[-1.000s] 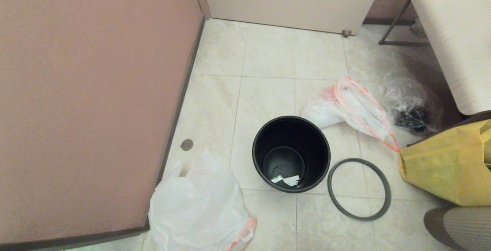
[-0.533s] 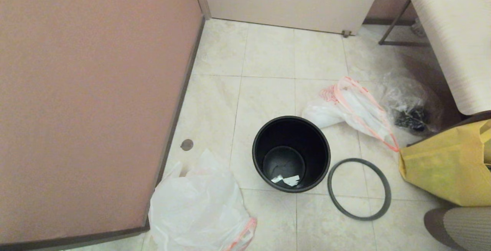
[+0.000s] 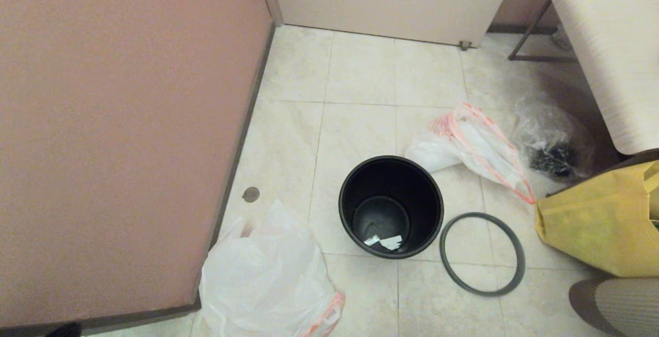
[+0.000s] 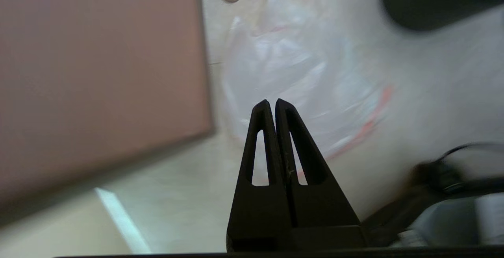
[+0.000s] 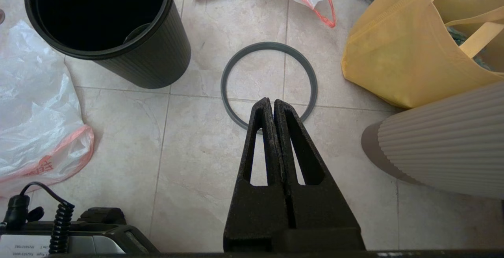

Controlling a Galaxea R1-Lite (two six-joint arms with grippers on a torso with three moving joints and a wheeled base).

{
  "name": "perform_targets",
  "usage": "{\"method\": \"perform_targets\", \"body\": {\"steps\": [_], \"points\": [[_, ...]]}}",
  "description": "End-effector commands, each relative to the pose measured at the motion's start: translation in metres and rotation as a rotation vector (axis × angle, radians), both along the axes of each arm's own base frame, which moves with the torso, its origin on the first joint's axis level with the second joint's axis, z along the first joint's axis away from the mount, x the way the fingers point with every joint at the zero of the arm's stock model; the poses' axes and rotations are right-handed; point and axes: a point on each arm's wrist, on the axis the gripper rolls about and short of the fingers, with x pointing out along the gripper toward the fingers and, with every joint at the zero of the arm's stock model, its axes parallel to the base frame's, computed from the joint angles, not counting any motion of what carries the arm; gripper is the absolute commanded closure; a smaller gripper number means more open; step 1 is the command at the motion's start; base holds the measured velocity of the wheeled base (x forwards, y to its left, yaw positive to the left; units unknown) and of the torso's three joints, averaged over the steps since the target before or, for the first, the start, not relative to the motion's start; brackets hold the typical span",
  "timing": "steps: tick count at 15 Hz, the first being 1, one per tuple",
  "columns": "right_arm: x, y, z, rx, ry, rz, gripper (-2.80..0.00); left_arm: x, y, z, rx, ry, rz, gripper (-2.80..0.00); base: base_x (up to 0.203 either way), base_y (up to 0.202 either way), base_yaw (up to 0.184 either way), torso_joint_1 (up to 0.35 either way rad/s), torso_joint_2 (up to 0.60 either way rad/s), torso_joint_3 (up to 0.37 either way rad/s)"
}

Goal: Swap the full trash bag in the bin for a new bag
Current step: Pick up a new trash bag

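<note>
The black bin (image 3: 350, 193) stands upright on the tiled floor with no liner, only paper scraps (image 3: 388, 242) at its bottom. Its grey hoop (image 3: 481, 215) lies flat on the tiles to its right. The full trash bag (image 3: 479, 152), white with an orange drawstring loop, lies behind the bin to the right. The new bag (image 3: 262, 280), white with red lettering and an orange edge, sits crumpled at front left against the wall. My left gripper (image 4: 271, 101) is shut and empty above the new bag (image 4: 291, 65). My right gripper (image 5: 273, 100) is shut and empty above the hoop (image 5: 269, 45).
A yellow bag (image 3: 597, 229) stands at the right, a clear crinkled bag with black contents (image 3: 551, 141) behind it. A brown wall (image 3: 118, 136) fills the left. A ribbed pale object (image 3: 623, 301) sits at front right, a white bench (image 3: 607, 43) at back right.
A dark part of my left arm has come into the head view at the bottom left edge. Bin, hoop and bags have not moved.
</note>
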Motion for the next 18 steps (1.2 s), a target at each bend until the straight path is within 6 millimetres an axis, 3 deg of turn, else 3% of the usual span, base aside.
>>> {"method": "perform_targets", "body": {"steps": [1, 4, 10, 14, 18], "points": [[0.000, 0.000, 0.000, 0.000, 0.003, 0.000, 0.00, 0.026, 0.000, 0.014, 0.069, 0.096, -0.018, 0.00, 0.000, 0.000, 0.000, 0.000, 0.00, 0.000], [0.000, 0.000, 0.000, 0.000, 0.003, 0.000, 0.00, 0.051, 0.000, 0.035, 0.155, 0.127, 0.004, 0.00, 0.000, 0.000, 0.000, 0.000, 0.00, 0.000], [0.000, 0.000, 0.000, 0.000, 0.003, 0.000, 0.00, 0.104, -0.027, 0.031, 0.295, 0.270, -0.022, 0.00, 0.000, 0.000, 0.000, 0.000, 0.00, 0.000], [0.000, 0.000, 0.000, 0.000, 0.003, 0.000, 0.00, 0.153, -0.028, 0.002, 0.277, 0.402, 0.005, 0.00, 0.000, 0.000, 0.000, 0.000, 0.00, 0.000], [0.000, 0.000, 0.000, 0.000, 0.003, 0.000, 0.00, 0.194, -0.037, -0.045, 0.334, 0.570, 0.020, 0.00, 0.000, 0.000, 0.000, 0.000, 0.00, 0.000]]}}
